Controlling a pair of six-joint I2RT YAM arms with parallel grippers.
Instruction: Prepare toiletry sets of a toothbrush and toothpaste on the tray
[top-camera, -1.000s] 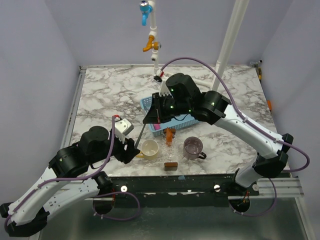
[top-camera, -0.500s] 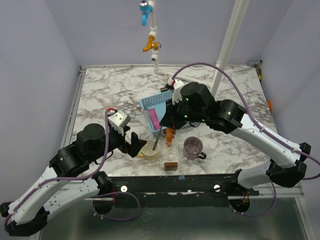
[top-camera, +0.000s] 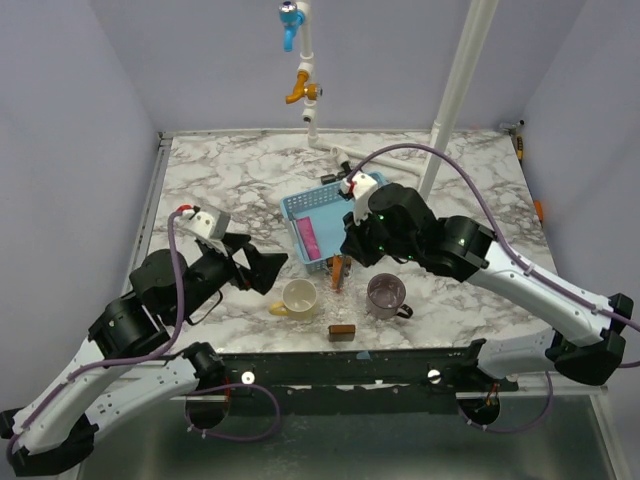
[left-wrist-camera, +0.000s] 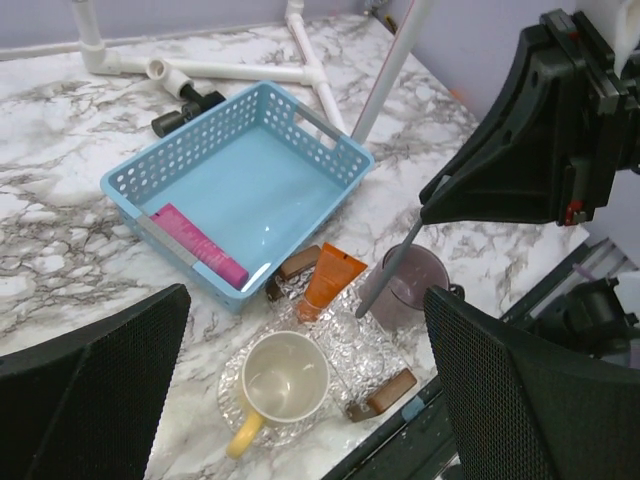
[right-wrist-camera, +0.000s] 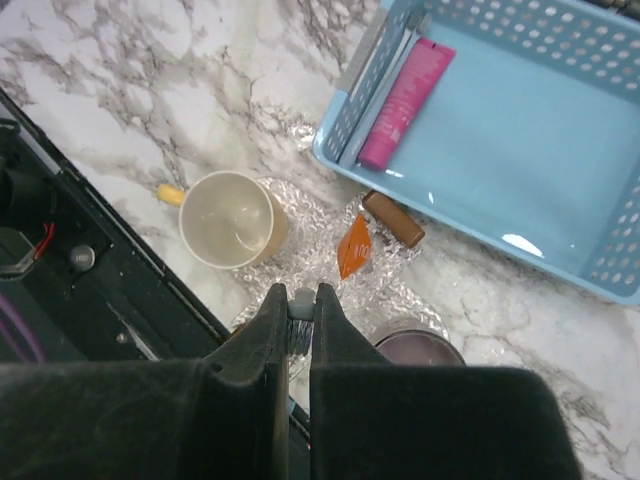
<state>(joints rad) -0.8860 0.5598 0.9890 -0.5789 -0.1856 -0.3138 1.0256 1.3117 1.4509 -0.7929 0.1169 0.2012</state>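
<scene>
Black fingers of the left gripper (left-wrist-camera: 305, 295) stand wide apart. Between them, by the tabletop's near edge, a clear tray (left-wrist-camera: 365, 345) carries a cream mug (left-wrist-camera: 280, 375) and the orange toothpaste (left-wrist-camera: 330, 280). The right gripper (left-wrist-camera: 430, 205) pinches the toothbrush (left-wrist-camera: 390, 270), which slants down toward a purple cup (left-wrist-camera: 415, 300).

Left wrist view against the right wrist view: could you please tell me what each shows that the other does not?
Left wrist only: white pipes and the whole toothbrush slanting down from the right gripper. Right wrist only: a close look down its shut fingers pinching the brush end. Both: blue basket, pink tube, toothpaste, cream cup, purple cup.
</scene>
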